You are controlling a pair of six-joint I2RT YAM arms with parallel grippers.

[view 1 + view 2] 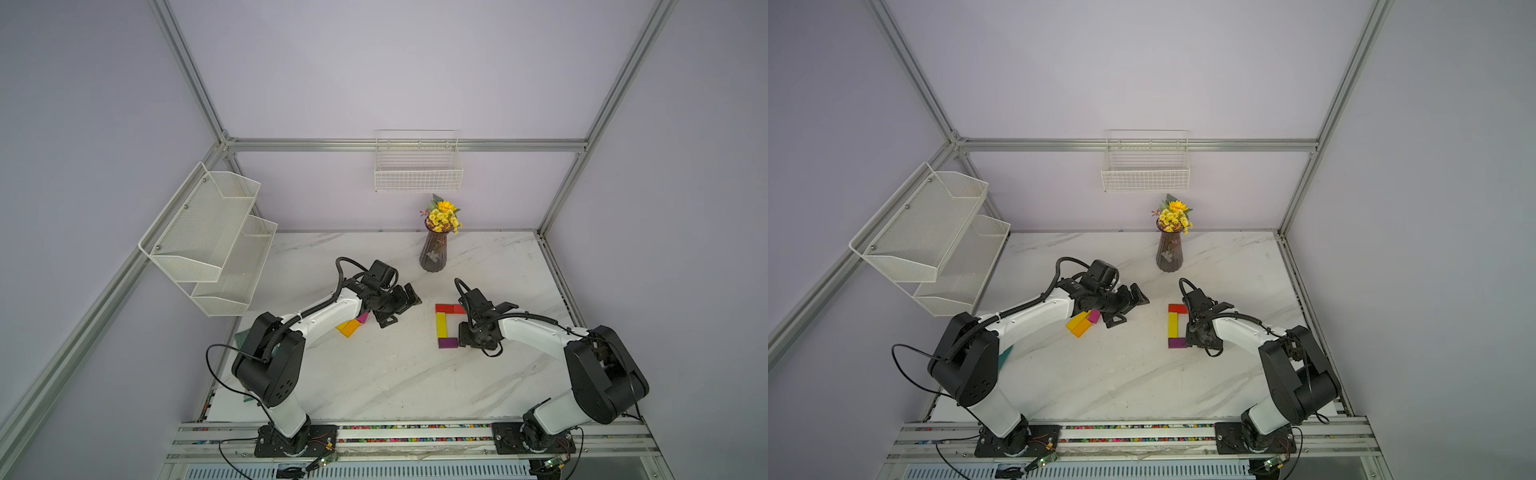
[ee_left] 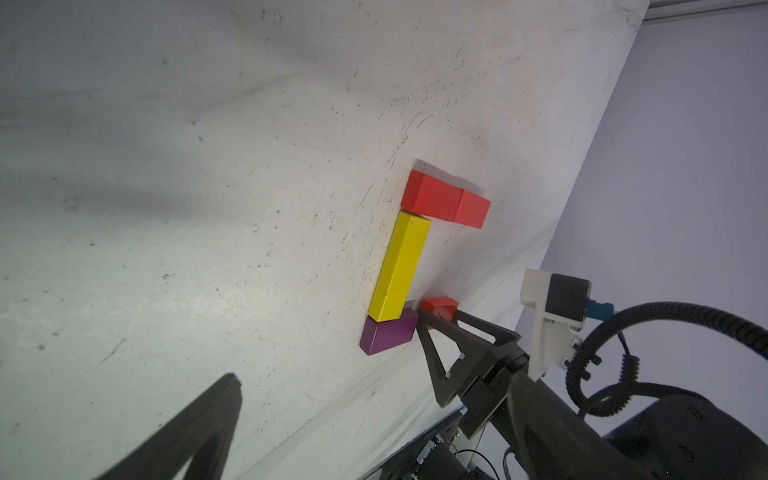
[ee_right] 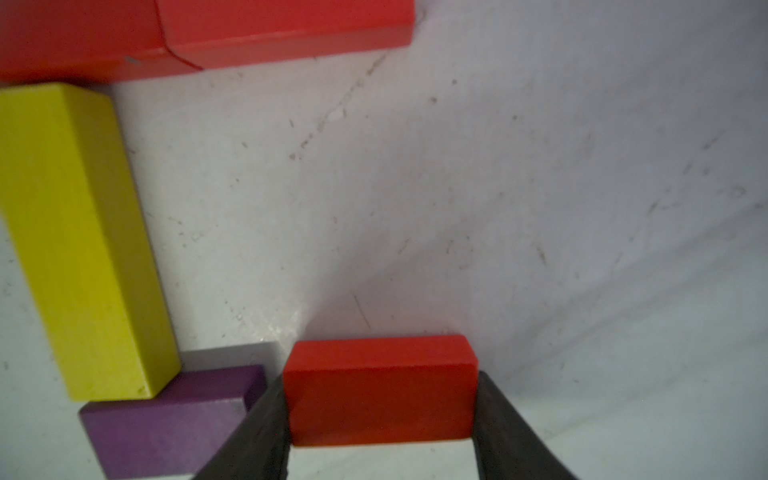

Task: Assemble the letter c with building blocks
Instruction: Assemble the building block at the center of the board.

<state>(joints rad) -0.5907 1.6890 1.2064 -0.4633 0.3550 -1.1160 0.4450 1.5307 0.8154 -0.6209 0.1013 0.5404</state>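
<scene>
A part-built shape lies on the marble table: two red blocks [image 1: 449,308] end to end, a long yellow block [image 1: 441,325] running down from them, and a purple block [image 1: 448,342] at its near end. My right gripper [image 3: 380,415] is shut on another red block [image 3: 380,390], held low right beside the purple block [image 3: 166,419]. The left wrist view shows that red block [image 2: 440,306] between the right fingers. My left gripper [image 1: 399,305] hangs open and empty, left of the shape. Loose yellow and orange blocks [image 1: 1079,325] and a magenta block [image 1: 1094,316] lie under the left arm.
A dark vase of yellow flowers [image 1: 434,253] stands behind the shape. A wire basket [image 1: 417,170] hangs on the back wall and a white mesh shelf [image 1: 208,241] on the left wall. A teal thing [image 1: 1007,357] peeks out beneath the left arm.
</scene>
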